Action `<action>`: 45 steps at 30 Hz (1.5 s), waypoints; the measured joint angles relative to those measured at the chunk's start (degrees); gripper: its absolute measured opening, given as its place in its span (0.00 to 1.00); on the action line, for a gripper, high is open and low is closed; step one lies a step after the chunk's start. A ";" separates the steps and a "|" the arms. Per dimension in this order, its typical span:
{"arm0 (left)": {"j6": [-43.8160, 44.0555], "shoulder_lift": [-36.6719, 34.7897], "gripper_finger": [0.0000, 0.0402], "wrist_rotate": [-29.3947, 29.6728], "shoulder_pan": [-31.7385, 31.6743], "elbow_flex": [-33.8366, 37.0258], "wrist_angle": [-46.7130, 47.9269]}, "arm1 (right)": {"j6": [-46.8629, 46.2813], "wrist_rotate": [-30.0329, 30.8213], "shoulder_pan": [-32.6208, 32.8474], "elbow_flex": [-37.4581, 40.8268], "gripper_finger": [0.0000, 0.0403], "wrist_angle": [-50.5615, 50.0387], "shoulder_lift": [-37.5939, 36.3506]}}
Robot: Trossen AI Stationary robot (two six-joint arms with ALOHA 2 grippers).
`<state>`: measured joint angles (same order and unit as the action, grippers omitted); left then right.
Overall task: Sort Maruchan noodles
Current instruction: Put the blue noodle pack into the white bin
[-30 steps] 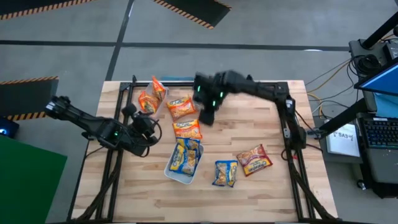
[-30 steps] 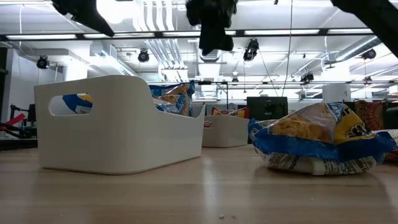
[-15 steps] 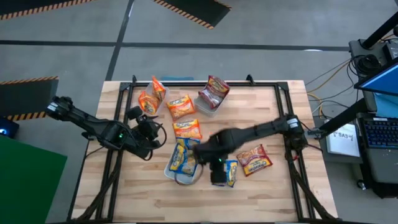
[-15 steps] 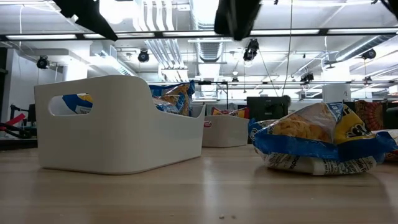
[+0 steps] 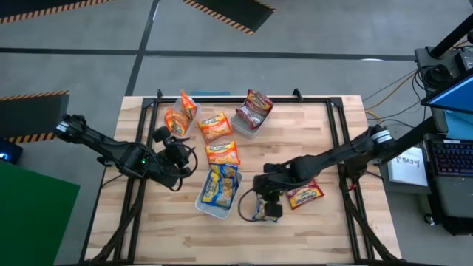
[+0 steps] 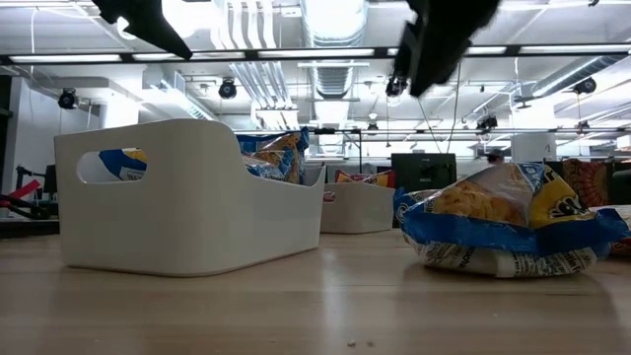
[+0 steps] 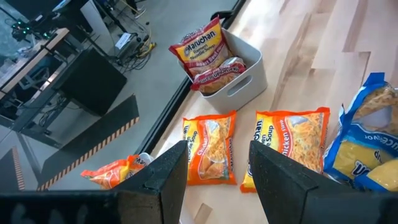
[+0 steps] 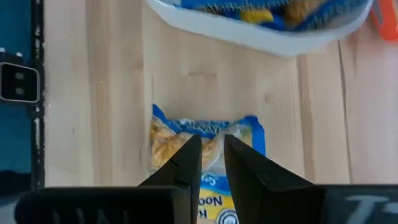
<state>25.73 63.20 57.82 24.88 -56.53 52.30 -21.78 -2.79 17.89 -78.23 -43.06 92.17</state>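
A loose blue-and-yellow noodle packet [image 5: 258,213] lies flat near the table's near edge, also in the right wrist view [image 8: 168,134] and the low view [image 6: 513,232]. My right gripper [image 5: 267,202] hangs above it [image 8: 212,144], open by a narrow gap and well clear of it in the low view [image 6: 439,44]. A dark red packet [image 5: 304,193] lies to its right. Two orange packets [image 5: 214,126] [image 5: 222,153] lie mid-table, also in the left wrist view [image 7: 208,149] [image 7: 289,146]. My left gripper [image 5: 182,153] waits open at the table's left [image 7: 217,152].
A white bin of blue packets [image 5: 218,188] [image 6: 187,212] stands just left of my right gripper. A bin with red packets [image 5: 251,112] [image 7: 227,68] sits at the far edge, and orange packets [image 5: 179,114] stand at the far left. Bare wood lies along the near edge.
My right gripper has swept from over the far bin of red packets toward the table's near edge. It passed beside the blue bin and now stands over the loose blue packet. The packets and my left arm have stayed where they were.
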 joint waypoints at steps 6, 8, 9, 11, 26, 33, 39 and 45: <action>-0.21 0.00 0.39 0.05 0.00 0.00 -0.05 | -5.26 -0.15 -0.14 11.22 0.17 9.07 -3.96; -0.21 0.00 0.39 0.07 -0.02 0.00 -0.07 | -6.83 -0.14 -0.27 13.30 0.23 10.27 -3.99; -0.21 -0.01 0.39 0.07 0.00 0.00 -0.05 | -7.37 -0.14 -0.28 14.22 0.26 11.03 -3.99; -0.21 -0.01 0.39 0.07 0.00 0.00 -0.05 | -8.17 0.00 -0.31 15.92 0.33 13.97 -3.99; -0.29 -0.02 0.39 0.07 0.00 0.00 -0.05 | -8.59 4.62 -1.16 26.95 0.74 34.33 -3.84; -0.45 -0.02 0.39 0.09 0.00 0.00 -0.06 | -8.43 5.82 -1.32 31.82 0.72 43.69 -3.16; -1.00 0.14 0.39 0.12 0.00 -0.02 -0.36 | -7.94 5.81 -1.31 32.77 0.68 48.88 1.75; -1.11 0.22 0.39 0.14 0.00 -0.04 -0.49 | -7.78 5.79 -1.31 32.67 0.57 52.59 5.09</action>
<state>24.62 63.42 57.95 24.88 -56.58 51.81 -29.56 3.01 16.58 -45.56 9.53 97.26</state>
